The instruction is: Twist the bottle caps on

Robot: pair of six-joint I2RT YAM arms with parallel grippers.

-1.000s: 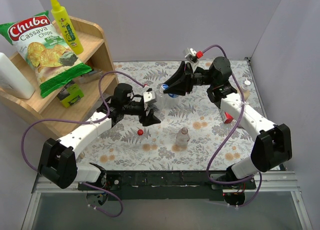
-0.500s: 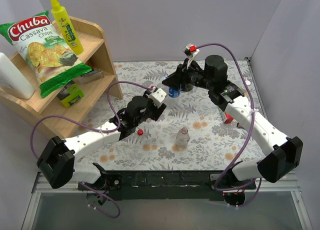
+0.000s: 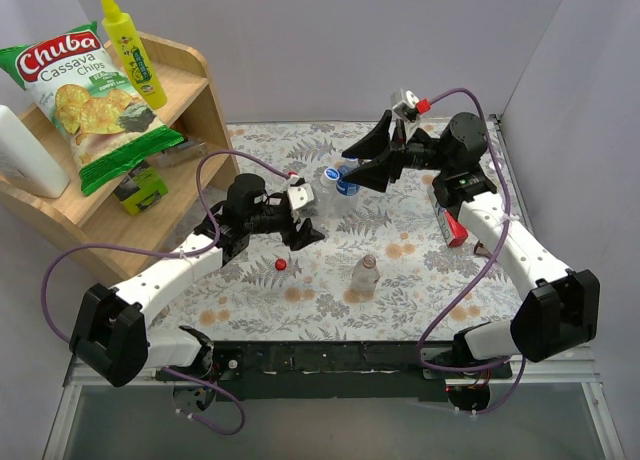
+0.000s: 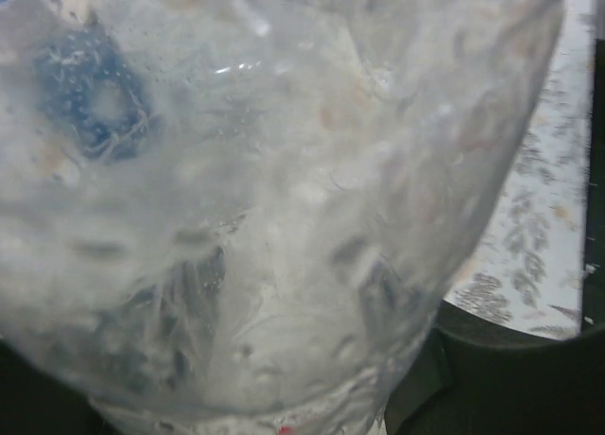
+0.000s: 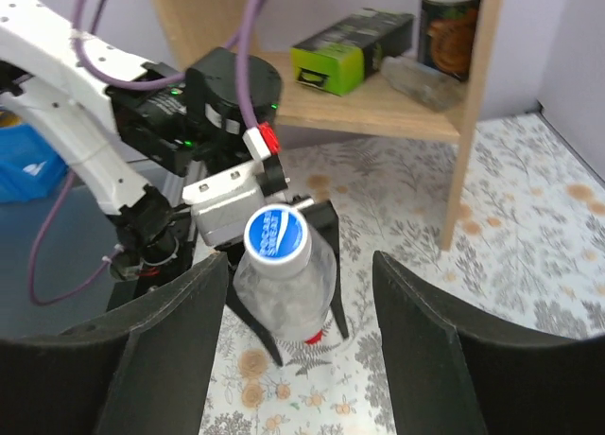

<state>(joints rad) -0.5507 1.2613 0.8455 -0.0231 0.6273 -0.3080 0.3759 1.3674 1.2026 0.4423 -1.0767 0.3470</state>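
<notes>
A clear bottle (image 5: pixel 284 293) with a blue-and-white cap (image 5: pixel 276 234) on its neck is held tilted above the middle of the table. My left gripper (image 3: pixel 312 212) is shut on its body, black fingers (image 5: pixel 326 219) on either side, and the bottle (image 4: pixel 284 189) fills the left wrist view. My right gripper (image 5: pixel 301 265) is open, with its fingers spread wide on both sides of the cap and touching nothing. A loose red cap (image 3: pixel 281 264) lies on the table. A second clear bottle (image 3: pixel 366 275) stands without a cap near the front.
A wooden shelf (image 3: pixel 195 80) at the left holds a chips bag (image 3: pixel 85 95), a yellow squeeze bottle (image 3: pixel 130 45), a green box (image 5: pixel 352 49) and a can (image 5: pixel 451 26). Grey walls close the back and the right side.
My right gripper has opened and drawn back to the right, off the blue cap. The left arm has shifted a little with the bottle still in its grip.
</notes>
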